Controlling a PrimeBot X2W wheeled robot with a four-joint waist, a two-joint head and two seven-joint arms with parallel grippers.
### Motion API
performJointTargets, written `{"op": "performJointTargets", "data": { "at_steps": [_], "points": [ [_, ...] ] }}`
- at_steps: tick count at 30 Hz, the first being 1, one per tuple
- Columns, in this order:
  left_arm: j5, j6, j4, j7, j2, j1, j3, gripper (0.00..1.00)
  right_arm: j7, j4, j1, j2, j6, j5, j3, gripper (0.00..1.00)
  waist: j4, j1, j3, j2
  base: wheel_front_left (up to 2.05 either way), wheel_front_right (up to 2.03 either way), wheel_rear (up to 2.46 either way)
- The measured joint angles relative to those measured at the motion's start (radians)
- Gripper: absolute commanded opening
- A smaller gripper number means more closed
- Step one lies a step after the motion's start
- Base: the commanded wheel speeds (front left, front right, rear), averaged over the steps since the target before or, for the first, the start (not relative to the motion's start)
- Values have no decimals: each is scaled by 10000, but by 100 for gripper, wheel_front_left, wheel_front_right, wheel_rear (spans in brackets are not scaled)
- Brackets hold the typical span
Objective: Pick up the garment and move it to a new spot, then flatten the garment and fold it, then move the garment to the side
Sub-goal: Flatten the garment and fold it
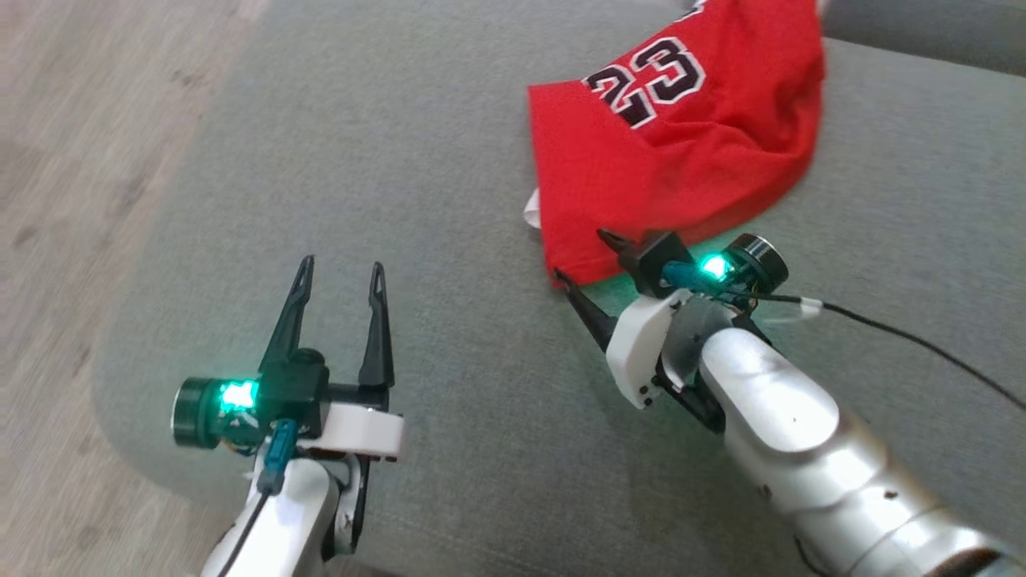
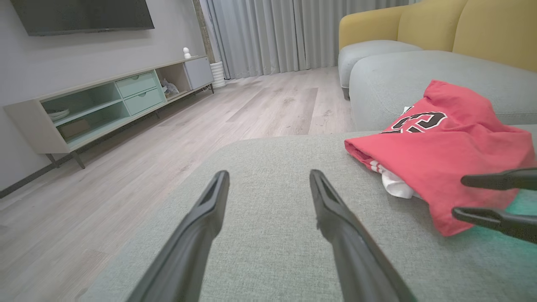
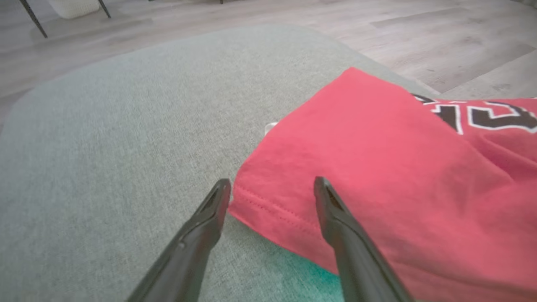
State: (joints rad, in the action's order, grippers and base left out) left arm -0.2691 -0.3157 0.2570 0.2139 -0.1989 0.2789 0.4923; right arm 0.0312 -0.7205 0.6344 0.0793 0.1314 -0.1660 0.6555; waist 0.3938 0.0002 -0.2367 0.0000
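Your right gripper [image 1: 579, 255] spread wide at a corner of the red garment [image 1: 673, 160] on the sofa cushion [image 1: 401, 160].
One finger over the hem, one beside it; your left gripper [image 1: 342, 264] open, empty, well apart.

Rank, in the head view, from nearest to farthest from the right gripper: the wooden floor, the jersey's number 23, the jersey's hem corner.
1. Hem corner, at the right gripper's open fingertips.
2. Number 23, toward the view's top.
3. Wooden floor, far left.

The garment [image 1: 681, 160] lies far right on the cushion [image 1: 361, 160], right hand [image 1: 579, 254] at its near corner, perhaps touching.
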Motion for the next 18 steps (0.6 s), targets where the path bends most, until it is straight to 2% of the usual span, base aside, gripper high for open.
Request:
{"op": "performJointTargets", "data": {
  "at_steps": [4,12,13,14,18],
  "points": [
    [-38,4,117,88,142,91,61,100,-111,-982,519,36,0,132,562,100,266,-1,-176,0,0,0,0],
    [-38,0,178,265,280,142,61,100,-587,-2307,1043,-4,0,529,811,100,436,-1,-392,0,0,0,0],
    [-38,0,198,265,288,153,61,100,-606,-2385,1110,-19,0,529,859,58,432,-1,-405,0,0,0,0],
    [-38,0,224,267,290,174,61,100,-677,-2462,1175,-35,0,527,895,0,420,-1,-415,0,0,0,0],
    [-38,-6,303,301,284,239,42,100,-1020,-2708,1257,-52,0,382,974,0,261,-1,-386,0,0,0,0]
  ]
}}
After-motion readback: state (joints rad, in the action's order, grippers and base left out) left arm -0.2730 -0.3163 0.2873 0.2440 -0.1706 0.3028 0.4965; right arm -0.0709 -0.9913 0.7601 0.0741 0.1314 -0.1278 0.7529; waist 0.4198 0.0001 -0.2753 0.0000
